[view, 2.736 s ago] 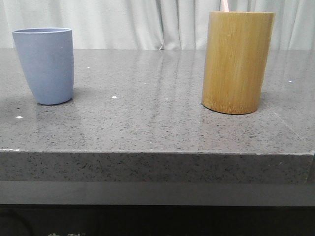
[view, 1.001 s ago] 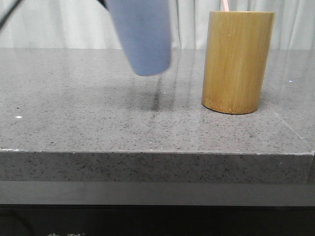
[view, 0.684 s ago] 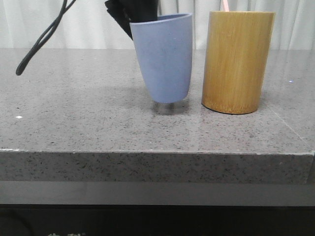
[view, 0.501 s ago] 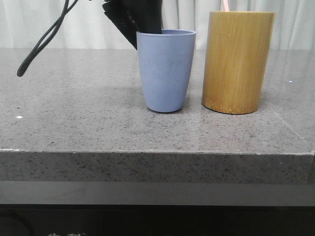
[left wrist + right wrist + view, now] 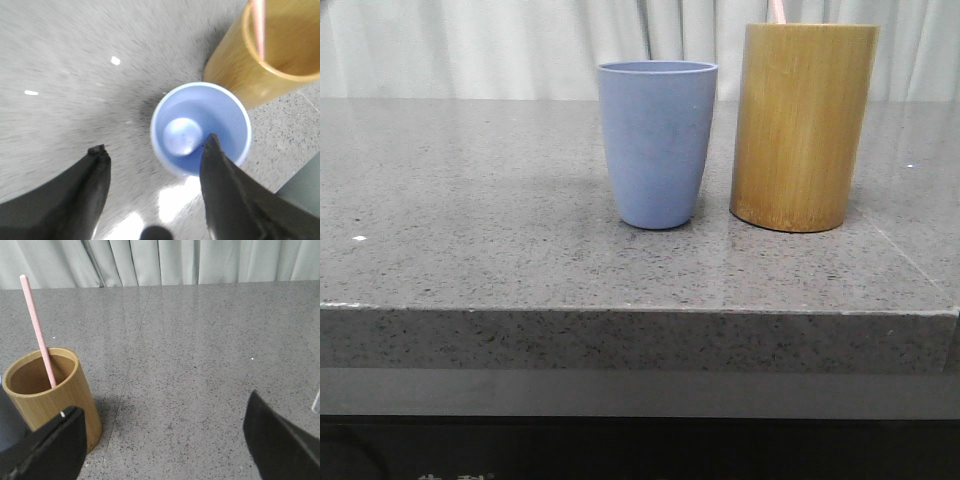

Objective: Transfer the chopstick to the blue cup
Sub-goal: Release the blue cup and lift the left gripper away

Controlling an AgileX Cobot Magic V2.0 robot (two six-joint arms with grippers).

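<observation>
The blue cup [image 5: 657, 143] stands upright and empty on the grey stone table, just left of the bamboo cylinder [image 5: 802, 125]. A pink chopstick [image 5: 776, 11] sticks out of the cylinder's top; it also shows in the right wrist view [image 5: 38, 327] and the left wrist view [image 5: 259, 22]. My left gripper [image 5: 152, 150] is open above the cup [image 5: 200, 127], holding nothing. My right gripper [image 5: 165, 425] is open and empty, off to the side of the cylinder [image 5: 47, 390]. Neither gripper shows in the front view.
The grey speckled table [image 5: 500, 250] has its front edge near the camera. White curtains [image 5: 500, 45] hang behind. A seam line runs across the table surface [image 5: 132, 360].
My left gripper carried the blue cup from the far left to beside the bamboo cylinder, set it down upright, let go and rose out of the front view.
</observation>
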